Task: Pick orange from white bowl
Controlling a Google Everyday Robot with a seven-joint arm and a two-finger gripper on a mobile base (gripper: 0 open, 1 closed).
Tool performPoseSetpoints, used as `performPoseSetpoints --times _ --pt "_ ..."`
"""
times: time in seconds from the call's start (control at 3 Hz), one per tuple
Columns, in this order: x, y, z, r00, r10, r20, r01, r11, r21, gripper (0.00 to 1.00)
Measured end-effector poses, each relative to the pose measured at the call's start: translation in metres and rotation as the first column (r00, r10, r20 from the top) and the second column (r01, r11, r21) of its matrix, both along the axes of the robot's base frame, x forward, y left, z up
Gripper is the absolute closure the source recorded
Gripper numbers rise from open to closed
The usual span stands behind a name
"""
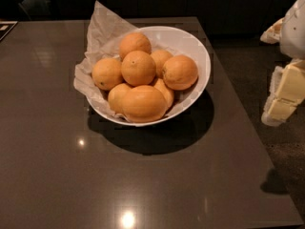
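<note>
End effector (285,92) at right edge of view, off the tabletop (47,166), well apart from white bowl (198,56); fingers apart. Bowl on tabletop, far of centre, lined w/ crumpled paper (102,25) sticking up at far left. Several fruits piled inside. Orange (180,72) on right of pile, next to bowl's right wall, a small gap from centre fruit (138,67). Elongated fruit (144,103) at near side.

Dimpled orange (180,72) lies rightmost in glossy white bowl (198,51); pincer (282,98) hangs well apart rightward.
</note>
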State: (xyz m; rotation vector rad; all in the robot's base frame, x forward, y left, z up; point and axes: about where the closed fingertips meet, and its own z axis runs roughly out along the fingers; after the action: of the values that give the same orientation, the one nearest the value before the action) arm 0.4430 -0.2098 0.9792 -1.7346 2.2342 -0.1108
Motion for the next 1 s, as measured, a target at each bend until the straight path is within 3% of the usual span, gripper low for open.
performPoseSetpoints --times 0.33,0.67,1.0 --pt "0.016 0.019 0.005 0.9990 0.032 -0.033 -0.032 0.999 -0.013 0.00" --pt "0.032 0.044 0.010 0.9932 0.105 -0.050 -0.106 0.994 -0.014 0.00" --pt "0.036 0.047 0.013 0.9940 0.106 -0.025 -0.106 0.994 -0.008 0.00"
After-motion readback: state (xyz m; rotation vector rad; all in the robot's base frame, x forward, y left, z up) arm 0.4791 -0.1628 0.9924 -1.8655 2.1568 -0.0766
